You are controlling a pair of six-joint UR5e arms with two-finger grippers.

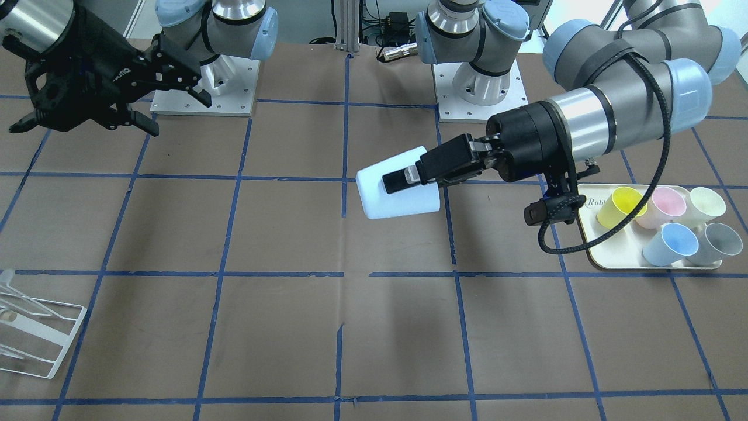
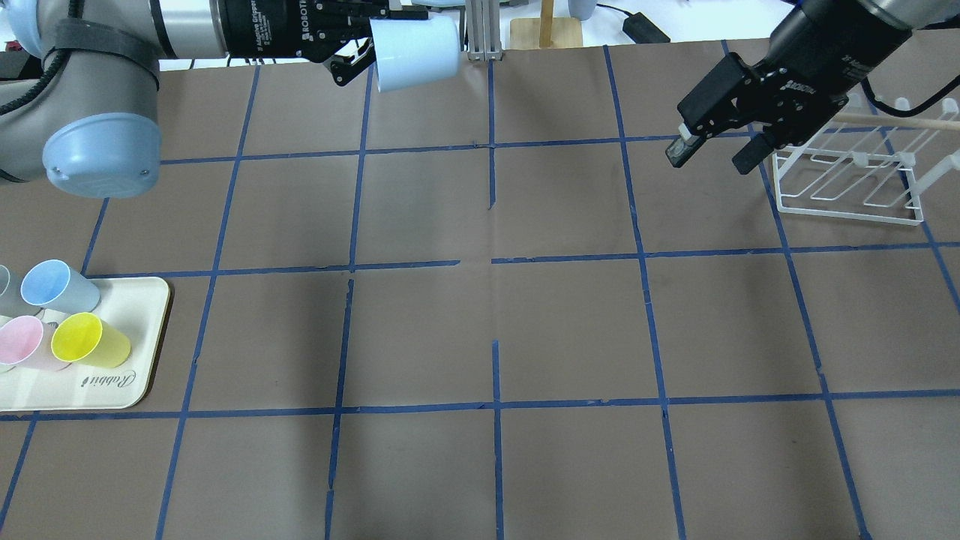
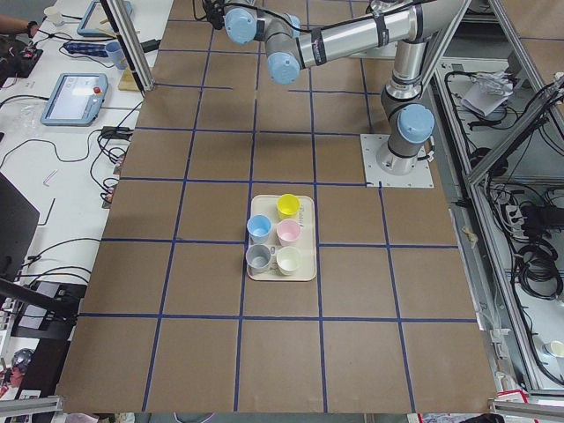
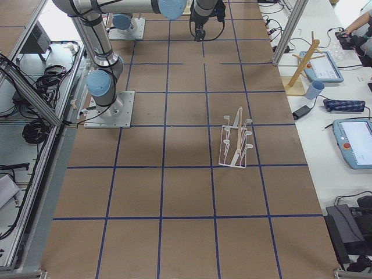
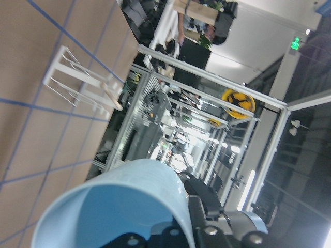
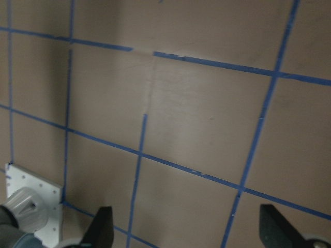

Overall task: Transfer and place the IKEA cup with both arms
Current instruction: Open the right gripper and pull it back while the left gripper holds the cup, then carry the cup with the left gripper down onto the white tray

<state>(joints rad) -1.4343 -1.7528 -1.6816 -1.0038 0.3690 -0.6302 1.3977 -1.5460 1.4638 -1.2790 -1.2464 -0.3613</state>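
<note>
the hand-over is just done, judged from how things lie: the cup [image 1: 403, 204] is off the tray [image 2: 146, 322] and in the air over the middle of the worktop [image 1: 292, 327], carried by the left arm [image 1: 608, 117]. the left jaws are closed on the cup. they seem to pinch its wall near the rim, with one finger along the outside. the left wrist view looks into the cup's mouth, so the other finger is probably inside, but i cannot tell for sure. the cup lies on its side, rim toward the left wrist and base pointing across at the right arm [image 1: 41, 23].

the right jaws are wide apart and hold nothing. the right wrist view shows only bare worktop between the two tips. they hang well apart from the cup, near the rack [image 2: 847, 214].

five other cups sit on the tray, untouched.

next, the left arm needs to carry the cup down to the tray by itself. the cup is tapered, smooth and light, so a grip too near the narrow base could slip off. a hold further up the body looks safer. placing, likely on the tray, is not yet begun.
</note>
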